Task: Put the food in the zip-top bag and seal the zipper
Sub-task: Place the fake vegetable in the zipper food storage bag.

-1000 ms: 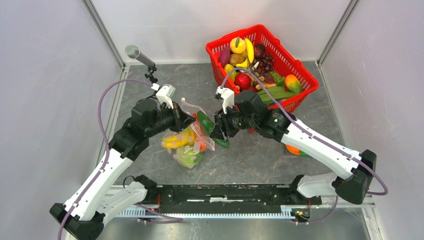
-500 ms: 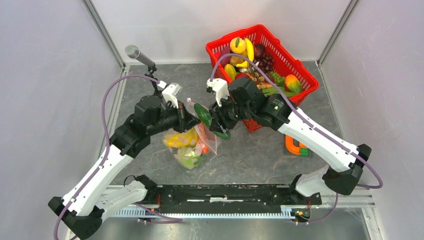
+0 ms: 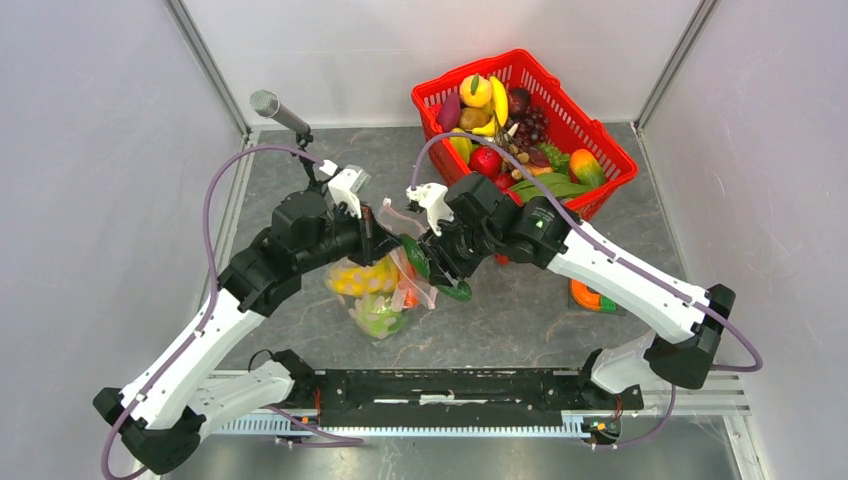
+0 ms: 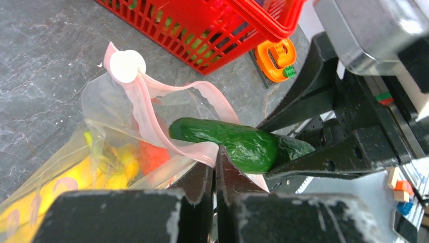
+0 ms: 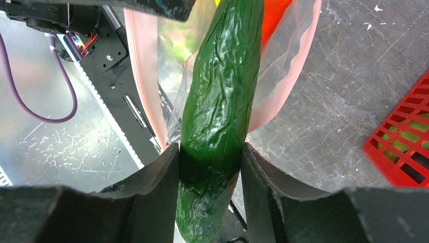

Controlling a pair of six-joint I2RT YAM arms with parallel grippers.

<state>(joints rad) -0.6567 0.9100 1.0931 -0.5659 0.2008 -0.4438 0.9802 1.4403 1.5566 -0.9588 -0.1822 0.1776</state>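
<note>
The bench (image 3: 520, 320) has a dark grey top veined like marble, evenly lit, with only soft shadows. Plain pale grey-lilac walls (image 3: 90, 200) close it in on three sides, with slanting metal posts (image 3: 205, 65) at the back corners.

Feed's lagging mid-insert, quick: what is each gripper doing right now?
Left gripper: shut, pinching the mouth edge of the zip-top bag.
Right gripper: closed on the cucumber.

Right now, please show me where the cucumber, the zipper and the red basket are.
cucumber (image 5: 222, 101): right wrist view, middle of its body.
zipper (image 4: 143, 109): left wrist view, on the pink strip.
red basket (image 3: 598, 130): top external view, its right rim.
</note>
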